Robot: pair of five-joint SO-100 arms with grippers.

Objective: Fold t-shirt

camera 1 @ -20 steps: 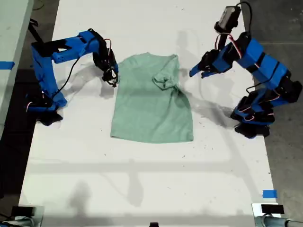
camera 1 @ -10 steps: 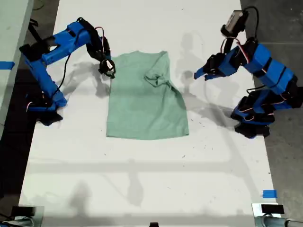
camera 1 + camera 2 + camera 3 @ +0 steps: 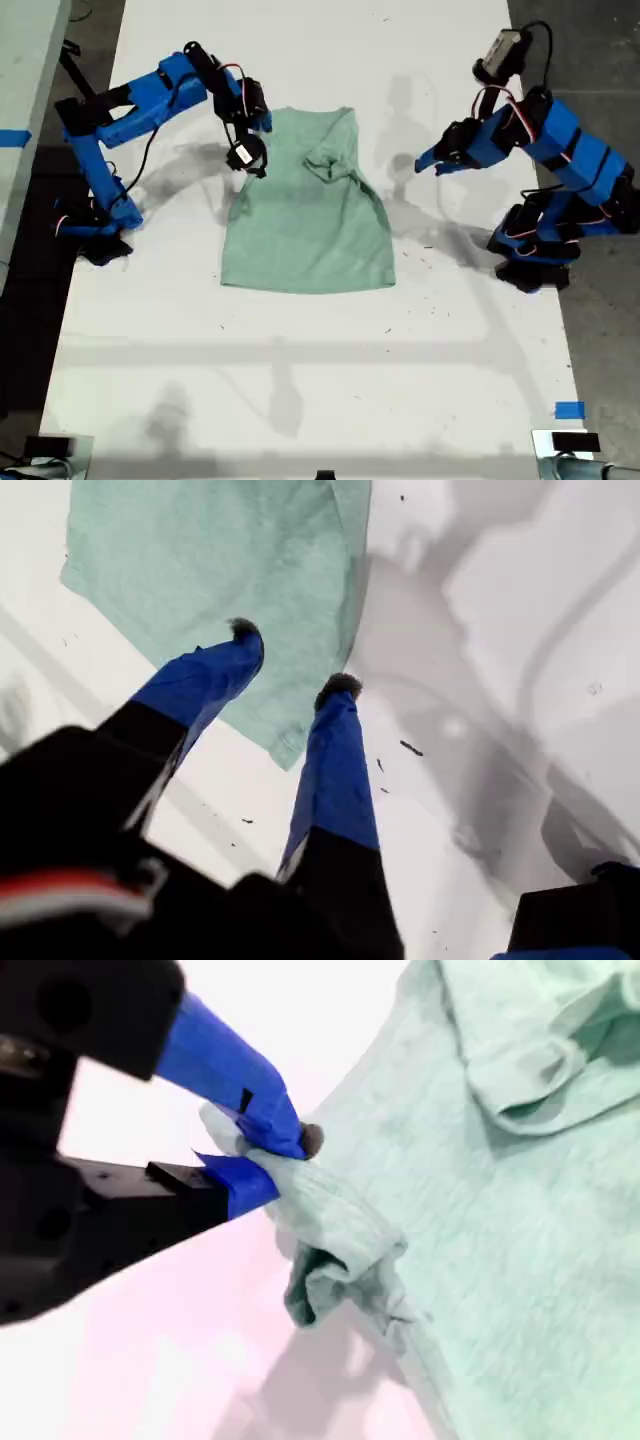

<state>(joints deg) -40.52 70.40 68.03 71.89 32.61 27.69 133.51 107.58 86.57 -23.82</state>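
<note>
Since half a second ago, the t-shirt's [image 3: 305, 215] sleeve is being carried inward over the body by my second gripper [image 3: 262, 1156], whose jaws are clamped tight on a bunched fold of pale mint cloth. My first gripper [image 3: 290, 660] is being held above the worktop [image 3: 330, 390] beside the shirt's edge, jaws parted moderately and holding nothing. The t-shirt is lying near the worktop's middle, midway between the arms, with one sleeve already folded in and the hem spread flat.
</note>
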